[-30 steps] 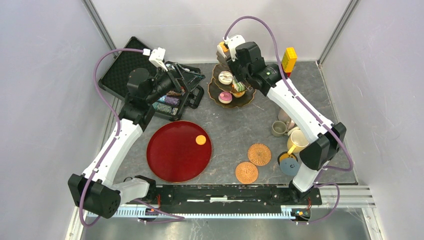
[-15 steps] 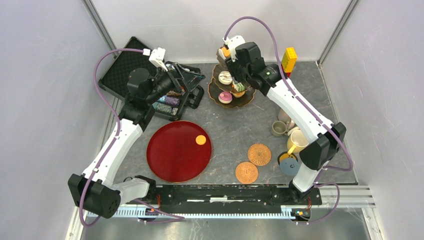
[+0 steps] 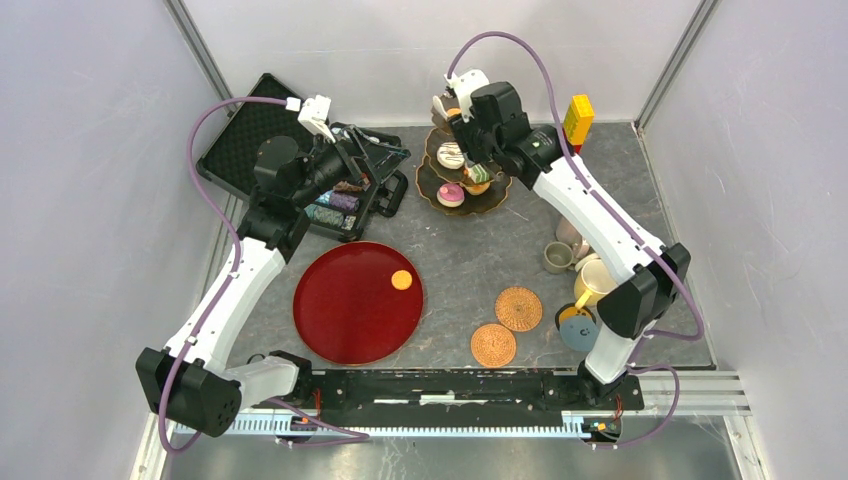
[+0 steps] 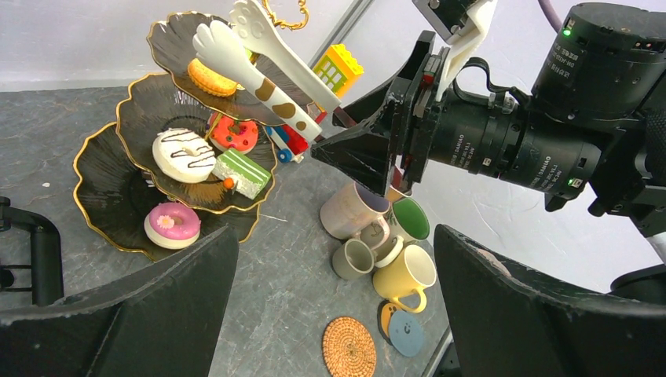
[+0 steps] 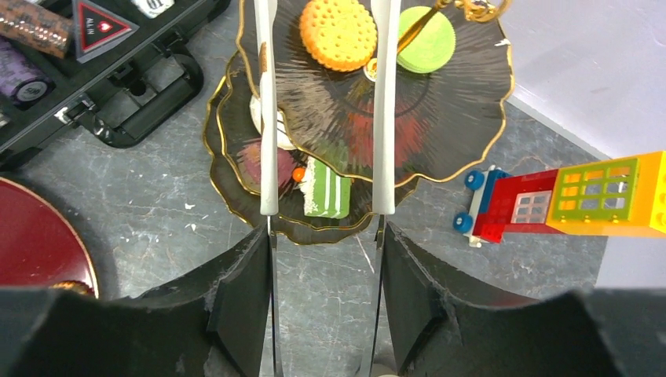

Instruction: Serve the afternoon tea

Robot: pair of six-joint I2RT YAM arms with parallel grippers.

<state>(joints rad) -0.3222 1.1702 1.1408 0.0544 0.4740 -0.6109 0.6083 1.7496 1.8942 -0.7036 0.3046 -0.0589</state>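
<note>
The right pincer [image 5: 323,239] pinches the handle end of white tongs [image 5: 268,118], one blade against each finger, so the long blades reach where bulky fingers could not. The blades stand apart over the top tier of the three-tier stand [image 5: 459,126]. An orange biscuit [image 5: 338,33] lies between them, at 12 o'clock from the pincer. We cannot tell whether the blade at its 3 o'clock touches it. A green macaron [image 5: 425,39] sits just beside, at 1 o'clock. We judge a sweet is being served onto this tier.

The lower tiers carry a white donut [image 4: 183,155] and a green cake slice [image 4: 243,173]. From above, the stand is at 12 o'clock on the table, the mugs [image 3: 597,283] at 3, two coasters [image 3: 518,308] at 5, and the red tray [image 3: 340,320] at 7. The left pincer [image 4: 335,232] is spread and empty over a black case [image 3: 235,140].
</note>
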